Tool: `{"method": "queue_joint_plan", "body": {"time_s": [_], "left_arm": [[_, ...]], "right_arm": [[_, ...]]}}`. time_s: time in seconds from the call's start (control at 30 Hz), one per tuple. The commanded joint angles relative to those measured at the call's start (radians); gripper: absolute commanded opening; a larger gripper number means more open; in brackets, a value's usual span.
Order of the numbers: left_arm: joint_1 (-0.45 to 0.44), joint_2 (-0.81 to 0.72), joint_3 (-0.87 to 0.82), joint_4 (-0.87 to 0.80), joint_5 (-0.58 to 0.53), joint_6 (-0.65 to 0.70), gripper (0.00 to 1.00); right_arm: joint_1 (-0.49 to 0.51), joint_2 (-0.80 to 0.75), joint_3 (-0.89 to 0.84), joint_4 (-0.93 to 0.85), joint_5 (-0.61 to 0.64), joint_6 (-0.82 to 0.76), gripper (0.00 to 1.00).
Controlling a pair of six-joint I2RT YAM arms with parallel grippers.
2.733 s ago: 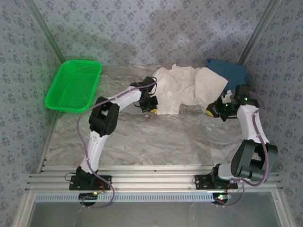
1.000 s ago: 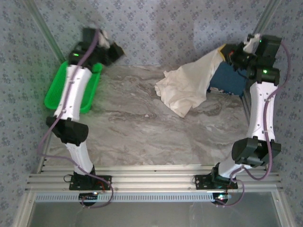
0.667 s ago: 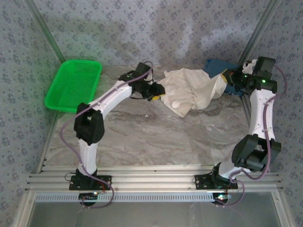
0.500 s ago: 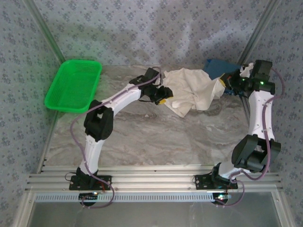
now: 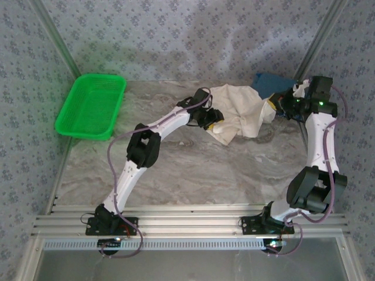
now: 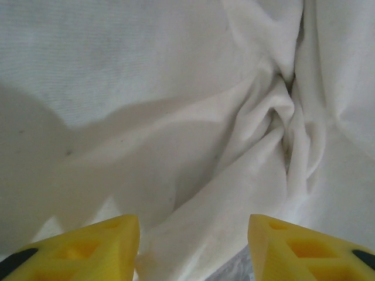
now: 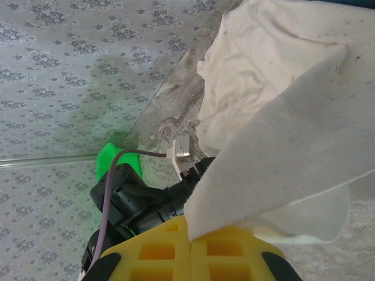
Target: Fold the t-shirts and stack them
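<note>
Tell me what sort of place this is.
Probably a robot test cell, not a real room: a pair of robot arms bolted to aluminium rails at the edge of a marble-look table, patterned backdrop walls close around it, and a cream t-shirt to work on.

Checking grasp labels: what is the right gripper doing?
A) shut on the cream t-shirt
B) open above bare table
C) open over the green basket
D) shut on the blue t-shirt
A: in the right wrist view the right gripper has its jaws closed, with an edge of the cream t-shirt pinched between them.
</note>
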Motion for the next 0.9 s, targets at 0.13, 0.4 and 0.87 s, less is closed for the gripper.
{"method": "queue_joint_plan", "body": {"time_s": [0.13, 0.4, 0.87], "left_arm": [[-0.014, -0.015, -0.003, -0.093, 0.034, 0.03, 0.48], [-0.016, -0.146, -0.248, 0.025, 0.065, -0.007, 0.47], [-0.024, -0.079, -0.121, 0.033, 0.096, -0.028, 0.4]], "right_arm": [[0.002, -0.023, -0.012, -0.019, -0.028, -0.022, 0.0], [-0.005, -0.022, -0.01, -0.02, -0.024, -0.023, 0.0], [-0.007, -0.018, -0.021, -0.019, -0.024, -0.023, 0.0]]}}
